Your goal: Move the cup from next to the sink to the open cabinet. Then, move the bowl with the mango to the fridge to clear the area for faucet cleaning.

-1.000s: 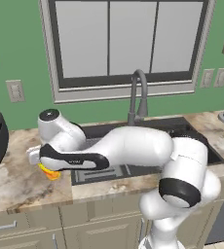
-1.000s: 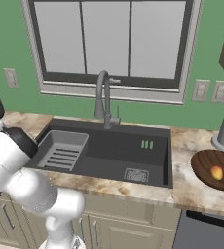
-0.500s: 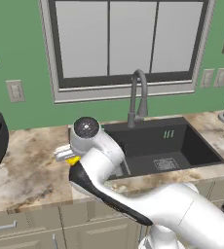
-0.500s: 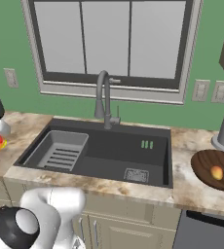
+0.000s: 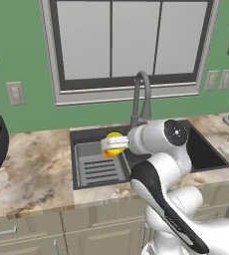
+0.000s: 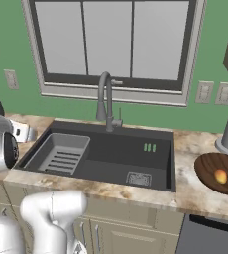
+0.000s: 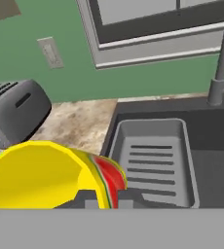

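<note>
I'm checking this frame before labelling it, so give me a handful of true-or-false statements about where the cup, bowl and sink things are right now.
1. The gripper is shut on the cup, holding it up over the sink. True.
2. The cup stands on the counter beside the toaster. False: it is lifted off the counter, above the ribbed tray in the basin.
3. The bowl sits on the counter to the right of the sink with a mango in it. True.
4. The faucet is running water. False: no water shows.
5. The ribbed tray lies in the right half of the sink. False: it lies in the left half.
</note>
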Tool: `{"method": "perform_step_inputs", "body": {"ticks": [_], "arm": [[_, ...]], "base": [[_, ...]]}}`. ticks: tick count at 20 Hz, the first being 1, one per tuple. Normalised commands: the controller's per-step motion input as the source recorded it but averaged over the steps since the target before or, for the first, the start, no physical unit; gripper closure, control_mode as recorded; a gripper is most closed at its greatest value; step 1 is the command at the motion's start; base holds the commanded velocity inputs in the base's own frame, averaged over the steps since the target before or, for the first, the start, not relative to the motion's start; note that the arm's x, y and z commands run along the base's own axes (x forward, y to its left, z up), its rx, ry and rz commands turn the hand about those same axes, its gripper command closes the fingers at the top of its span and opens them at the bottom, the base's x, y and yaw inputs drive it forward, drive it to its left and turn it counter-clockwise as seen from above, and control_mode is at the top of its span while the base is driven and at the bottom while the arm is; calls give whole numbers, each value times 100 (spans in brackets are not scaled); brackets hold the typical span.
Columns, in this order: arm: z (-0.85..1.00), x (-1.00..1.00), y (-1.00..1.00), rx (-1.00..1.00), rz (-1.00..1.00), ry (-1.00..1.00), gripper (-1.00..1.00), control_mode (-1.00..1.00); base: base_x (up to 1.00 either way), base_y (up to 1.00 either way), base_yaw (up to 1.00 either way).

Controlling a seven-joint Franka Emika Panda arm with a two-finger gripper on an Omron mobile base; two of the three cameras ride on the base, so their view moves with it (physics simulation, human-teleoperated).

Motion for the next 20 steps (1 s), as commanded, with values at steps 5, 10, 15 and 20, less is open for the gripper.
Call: {"method": "perform_step_inputs", "body": {"ticks": [5,10,15,20], "arm": [[21,3,-83,18,3,1,100,-100],[0,4,-12,0,2,2,100,100],[0,0,0,0,0,0,100,100],[0,0,0,0,0,0,100,100]], "base": [[0,0,0],[-11,-13,-9],[-33,-57,-61],[-8,-47,-69]]}}
